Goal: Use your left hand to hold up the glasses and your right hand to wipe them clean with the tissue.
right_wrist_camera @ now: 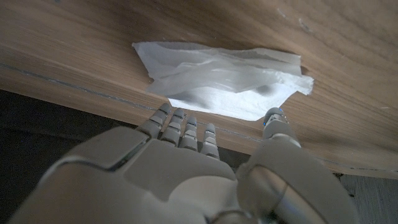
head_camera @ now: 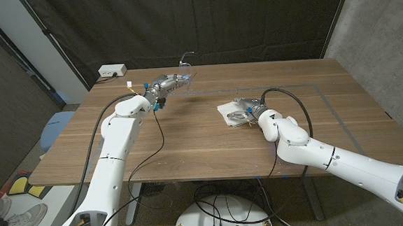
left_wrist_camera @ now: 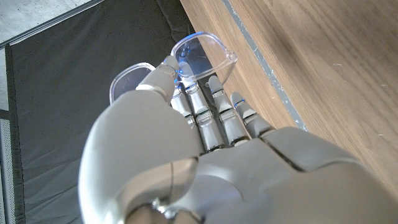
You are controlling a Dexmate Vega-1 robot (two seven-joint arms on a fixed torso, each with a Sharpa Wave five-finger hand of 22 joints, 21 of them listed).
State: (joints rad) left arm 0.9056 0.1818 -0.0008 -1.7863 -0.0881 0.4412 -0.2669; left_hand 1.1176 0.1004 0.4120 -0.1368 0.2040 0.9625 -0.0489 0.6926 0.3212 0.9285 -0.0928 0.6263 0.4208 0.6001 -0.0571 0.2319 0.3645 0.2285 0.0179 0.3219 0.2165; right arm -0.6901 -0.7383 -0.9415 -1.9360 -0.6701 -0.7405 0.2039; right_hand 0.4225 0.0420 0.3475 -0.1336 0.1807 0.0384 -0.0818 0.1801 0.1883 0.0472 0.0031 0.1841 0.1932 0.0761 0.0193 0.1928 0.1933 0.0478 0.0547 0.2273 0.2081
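Wooden table (head_camera: 189, 138), black curtain behind. My left hand (head_camera: 163, 84) grips clear plastic glasses (head_camera: 186, 66), raised over far left table: holding done. My right hand (head_camera: 247, 112) on crumpled white tissue (head_camera: 229, 112) mid-table; grasp unclear. Pickup, wiping remain, I judge.

1. Glasses (left_wrist_camera: 202, 53) — clear, colourless lenses and frame.
2. Tissue (right_wrist_camera: 227, 81) — plain white.
3. Tabletop (head_camera: 189, 138) — brown wood grain.
4. Curtain (head_camera: 203, 22) behind — black.
5. Hands — pale grey.

Wooden table (head_camera: 189, 138), white power strip (head_camera: 111, 71), black curtain (head_camera: 182, 23), sneakers (head_camera: 15, 219)
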